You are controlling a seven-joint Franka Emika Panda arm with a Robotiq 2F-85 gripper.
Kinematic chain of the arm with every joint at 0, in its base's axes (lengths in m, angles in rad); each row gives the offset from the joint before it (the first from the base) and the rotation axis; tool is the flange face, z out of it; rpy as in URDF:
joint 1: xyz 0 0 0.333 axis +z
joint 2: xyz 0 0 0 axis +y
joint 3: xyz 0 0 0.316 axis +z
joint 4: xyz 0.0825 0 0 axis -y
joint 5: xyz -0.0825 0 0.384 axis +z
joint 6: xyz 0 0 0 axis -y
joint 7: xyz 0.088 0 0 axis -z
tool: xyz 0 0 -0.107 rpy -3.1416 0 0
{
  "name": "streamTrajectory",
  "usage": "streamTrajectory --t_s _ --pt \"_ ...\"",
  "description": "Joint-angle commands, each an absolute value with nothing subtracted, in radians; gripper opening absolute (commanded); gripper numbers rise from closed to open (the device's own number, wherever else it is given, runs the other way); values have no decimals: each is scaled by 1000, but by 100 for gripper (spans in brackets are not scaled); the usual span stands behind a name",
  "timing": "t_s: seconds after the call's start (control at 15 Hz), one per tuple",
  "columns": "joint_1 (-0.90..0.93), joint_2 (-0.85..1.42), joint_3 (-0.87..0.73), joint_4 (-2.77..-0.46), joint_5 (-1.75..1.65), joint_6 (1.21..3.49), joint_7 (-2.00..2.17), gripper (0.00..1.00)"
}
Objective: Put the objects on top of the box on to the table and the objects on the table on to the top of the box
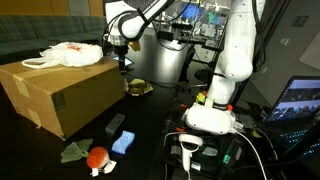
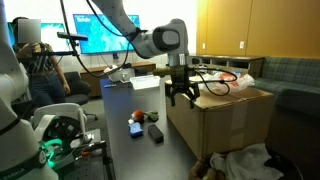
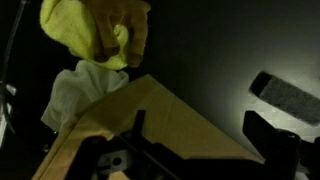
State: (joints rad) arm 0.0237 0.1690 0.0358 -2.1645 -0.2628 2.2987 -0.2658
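Note:
The brown cardboard box [image 1: 60,92] [image 2: 225,120] stands on the black table [image 1: 150,130] [image 2: 125,150]. A white plastic bag [image 1: 70,55] [image 2: 225,80] lies on top of it. My gripper [image 1: 122,62] [image 2: 183,92] hangs open over the box's corner nearest the table's middle, with nothing between its fingers. In the wrist view that box corner [image 3: 140,120] fills the space under the gripper [image 3: 200,135]. On the table lie a red thing [image 1: 97,157] [image 2: 136,115], a blue and white thing [image 1: 123,143] [image 2: 140,127], a black block [image 1: 117,124] [image 2: 155,131] and a green cloth [image 1: 75,152].
A yellow crumpled thing [image 1: 138,88] [image 3: 100,30] lies on the table past the box corner, with a white cloth [image 3: 75,90] beside it against the box edge. The robot's white base [image 1: 215,100] stands at the table's side. Monitors and cables lie behind.

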Motion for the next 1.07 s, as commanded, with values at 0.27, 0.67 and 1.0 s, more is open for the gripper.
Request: streamTrajectory --t_s 0.27,0.67,1.0 --pt "12 153 91 -2347 142 2453 -289 100" --pt "23 196 224 -2389 618 2603 -406 100" --pt "70 209 305 -2464 873 2774 -432 100"
